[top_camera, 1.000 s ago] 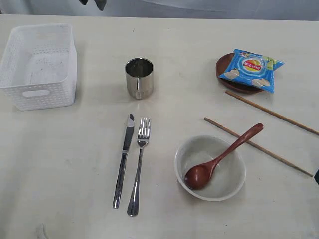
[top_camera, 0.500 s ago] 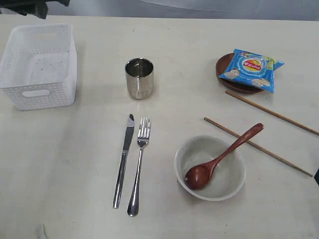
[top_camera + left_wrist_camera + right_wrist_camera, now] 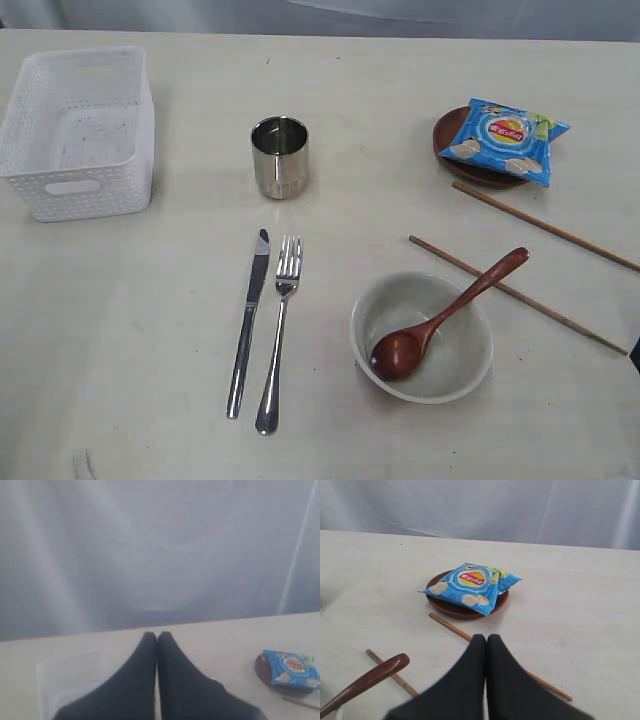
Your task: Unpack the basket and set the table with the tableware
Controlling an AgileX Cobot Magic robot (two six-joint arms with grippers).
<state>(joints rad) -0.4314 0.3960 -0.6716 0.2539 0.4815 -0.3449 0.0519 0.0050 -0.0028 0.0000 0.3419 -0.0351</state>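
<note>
One table [image 3: 150, 300]: all the tableware is spread over it as a place setting, so the unpacking is judged done or nearly done.
Basket [image 3: 100, 200]: it is set upright at the far left corner, well apart from the setting. Nothing is seen in it but faint specks.
Bowl [image 3: 400, 300]: it is placed at the near right, beside the cutlery. The wooden spoon [image 3: 450, 315] is kept in it, head on the bottom and handle leaned out over the rim.
Plate [image 3: 490, 178]: it is set at the far right and is mostly covered by a blue chip bag [image 3: 508, 138] laid across it.
Cup [image 3: 279, 157]: it is stood upright beyond the cutlery, where a drink is usually put. No contents can be made out.
Chopsticks [image 3: 515, 293]: they are laid roughly parallel but apart, between plate and bowl. The nearer one is crossed by the spoon handle – whether the two touch cannot be told.
Knife [image 3: 248, 325] and fork [image 3: 280, 330]: they are laid side by side, just apart, tips pointed towards the cup.
Left gripper [image 3: 157, 635]: it is pressed closed on nothing and raised above the basket end of the table.
Right gripper [image 3: 486, 637]: it is closed on nothing and held over the chopsticks, facing the plate – judged to be idle.
</note>
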